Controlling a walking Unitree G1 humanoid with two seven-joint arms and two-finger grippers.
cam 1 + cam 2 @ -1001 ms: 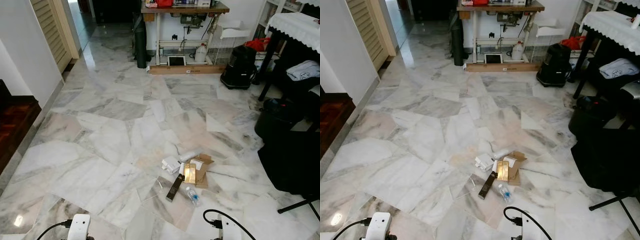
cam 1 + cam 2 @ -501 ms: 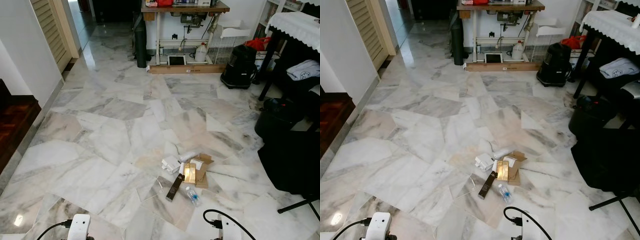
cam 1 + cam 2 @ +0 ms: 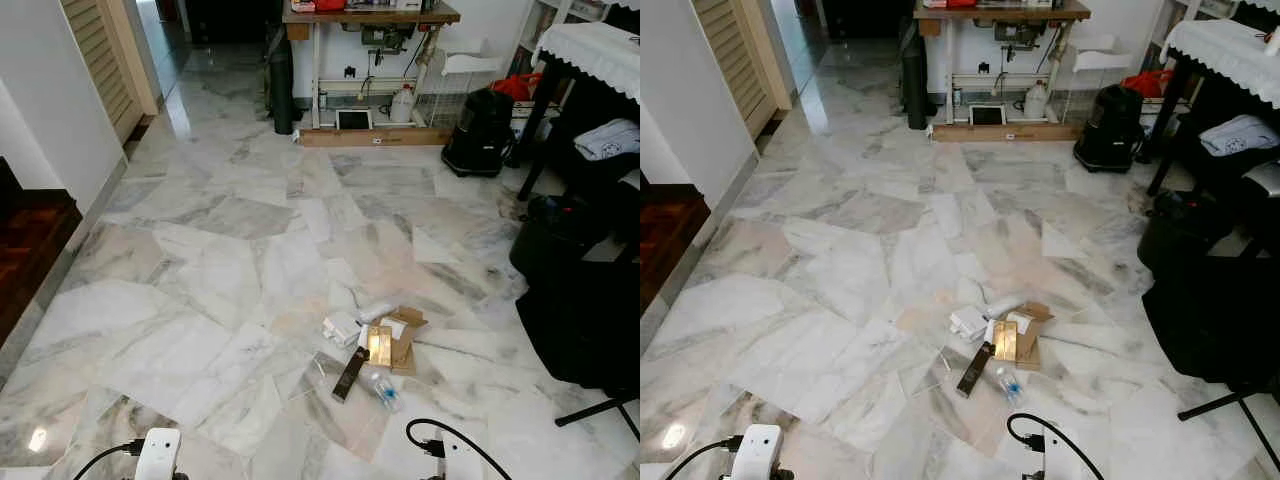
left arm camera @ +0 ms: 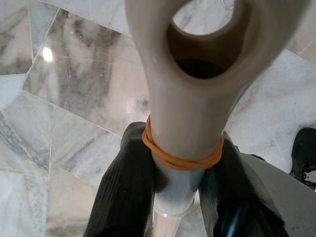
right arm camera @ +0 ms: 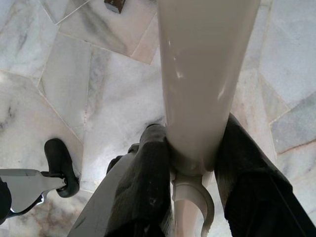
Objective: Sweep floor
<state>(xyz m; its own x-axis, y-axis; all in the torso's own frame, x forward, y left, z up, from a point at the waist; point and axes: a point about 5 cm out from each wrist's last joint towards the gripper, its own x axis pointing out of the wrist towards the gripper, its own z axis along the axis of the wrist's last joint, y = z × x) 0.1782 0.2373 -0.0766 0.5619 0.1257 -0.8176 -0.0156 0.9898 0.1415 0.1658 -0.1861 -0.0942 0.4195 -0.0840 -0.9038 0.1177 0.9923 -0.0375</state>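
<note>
A small heap of litter (image 3: 375, 345) lies on the marble floor just ahead and slightly to my right: a torn cardboard box (image 3: 403, 340), white paper scraps (image 3: 342, 327), a dark flat bar (image 3: 350, 373) and a small plastic bottle (image 3: 385, 392). My left gripper (image 4: 180, 168) is shut on a beige handle (image 4: 197, 98) with a hanging hole at its end and an orange rubber band (image 4: 182, 158) around it. My right gripper (image 5: 195, 163) is shut on a smooth beige pole (image 5: 202, 74). Both wrists (image 3: 158, 455) sit at the lower edge of the eye views.
A dark wooden step (image 3: 30, 240) runs along the left wall. On the right stand a black draped shape (image 3: 585, 320), a black stand leg (image 3: 595, 410) and a lace-covered table (image 3: 590, 45). At the far end are a workbench (image 3: 370, 15) and a black vacuum (image 3: 480, 135).
</note>
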